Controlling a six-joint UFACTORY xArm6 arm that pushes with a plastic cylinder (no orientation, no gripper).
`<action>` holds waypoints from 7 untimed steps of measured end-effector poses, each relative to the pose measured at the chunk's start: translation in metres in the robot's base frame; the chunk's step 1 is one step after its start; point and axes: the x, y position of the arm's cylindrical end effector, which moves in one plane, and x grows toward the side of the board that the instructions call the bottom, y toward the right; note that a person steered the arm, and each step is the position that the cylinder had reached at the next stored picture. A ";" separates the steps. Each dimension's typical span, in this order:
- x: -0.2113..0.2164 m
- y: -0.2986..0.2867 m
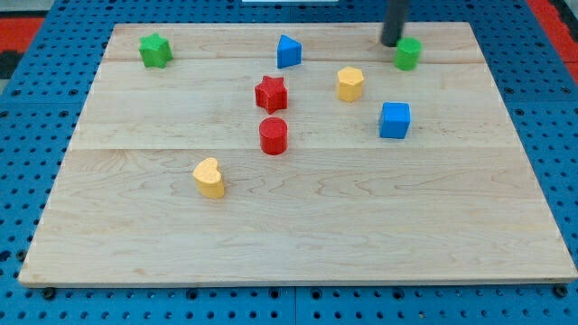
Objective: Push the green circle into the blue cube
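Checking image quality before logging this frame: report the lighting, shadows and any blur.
Camera view: even, soft light over the wooden board, no harsh glare; blocks such as the blue cube cast only faint short shadows; the rod above my tip, just left of the green circle, looks slightly blurred.

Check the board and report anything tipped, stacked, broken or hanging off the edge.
Nothing stands out. All eight blocks sit flat and apart on the wooden board, none over an edge. My tip is moving just to the view's upper left of the green circle, with the blue cube below it.
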 end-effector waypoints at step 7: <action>0.102 -0.047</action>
